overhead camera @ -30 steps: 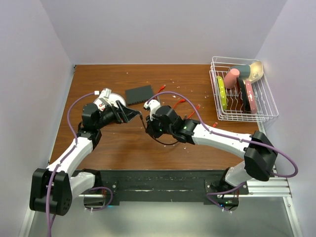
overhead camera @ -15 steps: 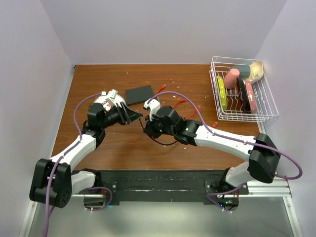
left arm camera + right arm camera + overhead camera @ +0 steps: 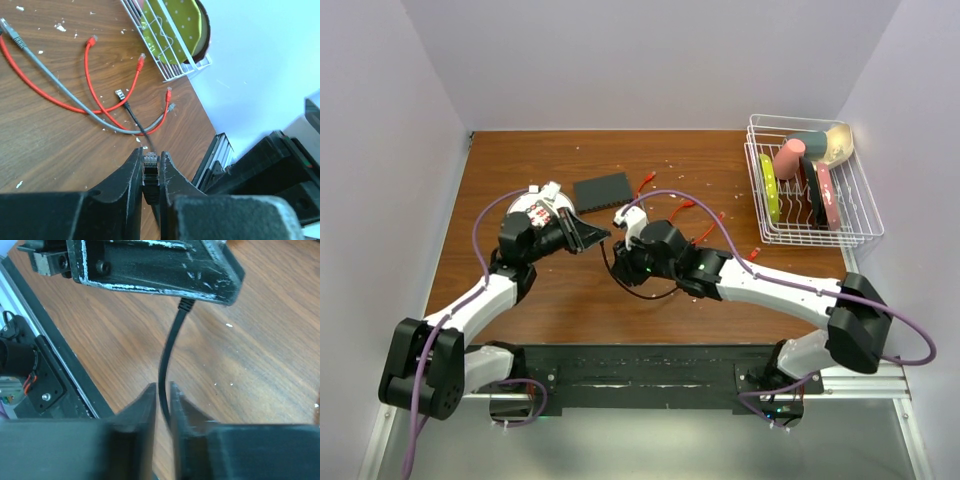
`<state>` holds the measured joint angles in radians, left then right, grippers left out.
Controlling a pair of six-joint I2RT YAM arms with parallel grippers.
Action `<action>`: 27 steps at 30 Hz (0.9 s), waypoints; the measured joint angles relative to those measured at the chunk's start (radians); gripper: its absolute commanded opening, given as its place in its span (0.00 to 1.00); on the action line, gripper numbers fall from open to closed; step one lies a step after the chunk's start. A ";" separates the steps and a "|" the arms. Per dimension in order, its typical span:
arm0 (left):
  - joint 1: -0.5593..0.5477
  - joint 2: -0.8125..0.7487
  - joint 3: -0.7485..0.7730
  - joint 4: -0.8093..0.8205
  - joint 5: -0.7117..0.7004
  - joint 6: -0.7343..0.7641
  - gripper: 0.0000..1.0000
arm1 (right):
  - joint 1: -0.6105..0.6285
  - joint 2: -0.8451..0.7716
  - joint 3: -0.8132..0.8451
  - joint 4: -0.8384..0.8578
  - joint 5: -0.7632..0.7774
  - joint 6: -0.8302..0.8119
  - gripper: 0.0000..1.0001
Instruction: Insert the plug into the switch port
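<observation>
One plug (image 3: 151, 181) clamped in left claw (image 3: 150, 159), right claw (image 3: 162, 390) narrow around cable (image 3: 169, 342), one switch (image 3: 602, 189)

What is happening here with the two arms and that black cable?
The left gripper is closed on the plug of a black cable, above the table. The same cable runs on between the fingers of the right gripper; whether they clamp it I cannot tell. The switch lies flat on the table beyond both arms, untouched, so the plug is not yet in a port.
</observation>
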<state>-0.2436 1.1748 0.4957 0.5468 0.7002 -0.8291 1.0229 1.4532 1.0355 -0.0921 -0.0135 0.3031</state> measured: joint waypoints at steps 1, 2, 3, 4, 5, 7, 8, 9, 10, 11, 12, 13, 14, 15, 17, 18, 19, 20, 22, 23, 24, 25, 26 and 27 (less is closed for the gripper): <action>0.000 -0.006 -0.011 0.018 0.004 -0.001 0.00 | 0.000 -0.014 -0.014 0.010 0.000 0.006 0.56; 0.000 -0.013 -0.023 0.042 0.005 -0.002 0.00 | 0.000 -0.037 -0.032 0.015 0.001 0.013 0.62; 0.000 -0.025 -0.037 0.066 0.010 -0.003 0.00 | 0.000 -0.063 -0.050 0.024 0.000 0.018 0.65; 0.000 -0.039 -0.052 0.092 0.017 -0.006 0.00 | 0.000 -0.093 -0.068 0.036 0.000 0.022 0.69; 0.000 -0.056 -0.064 0.116 0.024 -0.008 0.00 | 0.000 -0.126 -0.084 0.050 0.000 0.026 0.70; 0.000 -0.095 -0.081 0.161 0.038 -0.009 0.00 | -0.005 -0.184 -0.105 0.085 -0.005 0.035 0.71; 0.000 -0.119 -0.089 0.189 0.045 -0.010 0.00 | -0.010 -0.210 -0.111 0.106 -0.010 0.042 0.71; 0.000 -0.138 -0.096 0.215 0.052 -0.013 0.00 | -0.018 -0.230 -0.115 0.128 -0.023 0.048 0.70; 0.000 -0.158 -0.103 0.244 0.058 -0.017 0.00 | -0.029 -0.249 -0.122 0.157 -0.040 0.058 0.70; 0.000 -0.181 -0.115 0.282 0.065 -0.022 0.00 | -0.039 -0.262 -0.127 0.179 -0.055 0.065 0.69; 0.000 -0.200 -0.126 0.314 0.075 -0.025 0.00 | -0.053 -0.274 -0.137 0.211 -0.083 0.076 0.69; 0.000 -0.218 -0.136 0.349 0.082 -0.030 0.00 | -0.068 -0.282 -0.148 0.241 -0.110 0.088 0.68; 0.000 -0.235 -0.146 0.386 0.091 -0.036 0.00 | -0.081 -0.286 -0.158 0.271 -0.140 0.101 0.68; 0.000 -0.248 -0.153 0.418 0.100 -0.045 0.00 | -0.093 -0.286 -0.168 0.299 -0.166 0.112 0.68; 0.000 -0.264 -0.158 0.469 0.113 -0.056 0.00 | -0.104 -0.281 -0.181 0.339 -0.213 0.132 0.67; 0.000 -0.269 -0.160 0.489 0.119 -0.065 0.00 | -0.105 -0.277 -0.184 0.358 -0.235 0.142 0.66; 0.000 -0.274 -0.161 0.516 0.127 -0.076 0.00 | -0.105 -0.271 -0.185 0.376 -0.262 0.151 0.66; 0.000 -0.276 -0.162 0.534 0.131 -0.084 0.00 | -0.105 -0.264 -0.185 0.398 -0.283 0.159 0.65; 0.000 -0.278 -0.163 0.579 0.142 -0.108 0.00 | -0.104 -0.252 -0.185 0.435 -0.324 0.176 0.64; 0.000 -0.278 -0.163 0.600 0.147 -0.122 0.00 | -0.103 -0.245 -0.185 0.455 -0.344 0.186 0.64; 0.000 -0.278 -0.163 0.616 0.152 -0.131 0.00 | -0.103 -0.239 -0.185 0.472 -0.355 0.196 0.59; -0.001 -0.278 -0.163 0.629 0.157 -0.140 0.00 | -0.103 -0.233 -0.185 0.488 -0.370 0.204 0.58; -0.001 -0.278 -0.163 0.641 0.162 -0.148 0.00 | -0.102 -0.227 -0.185 0.507 -0.381 0.214 0.55; -0.002 -0.278 -0.163 0.651 0.165 -0.155 0.00 | -0.102 -0.219 -0.185 0.524 -0.392 0.224 0.53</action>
<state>-0.2455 0.8970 0.3325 1.1976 0.8650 -0.9844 0.9211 1.2346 0.8505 0.4320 -0.4057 0.5266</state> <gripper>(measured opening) 0.172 0.588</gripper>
